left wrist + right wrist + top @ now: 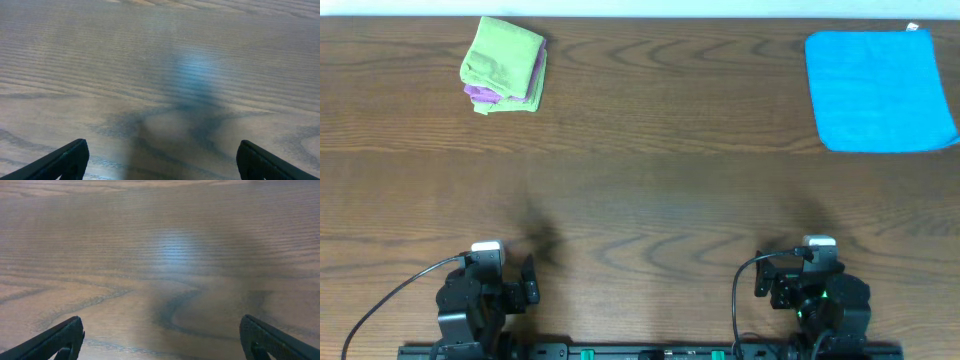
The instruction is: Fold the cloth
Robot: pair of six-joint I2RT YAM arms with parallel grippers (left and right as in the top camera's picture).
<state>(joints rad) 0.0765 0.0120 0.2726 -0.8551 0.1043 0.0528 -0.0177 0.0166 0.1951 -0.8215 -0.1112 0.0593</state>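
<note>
The sky-blue cloth (878, 90) lies flat and spread out at the far right of the wooden table (650, 200), with a small white tag at its far right corner. My left gripper (488, 262) rests at the near left edge, far from the cloth. In the left wrist view it (162, 160) is open over bare wood. My right gripper (817, 258) rests at the near right edge, well in front of the cloth. In the right wrist view it (162, 340) is open and empty. The cloth shows in neither wrist view.
A folded lime-green cloth (505, 60) lies on a folded purple cloth (480, 94) at the far left of the table. The table's far edge runs just behind both piles. Black cables trail from both wrists at the near edge.
</note>
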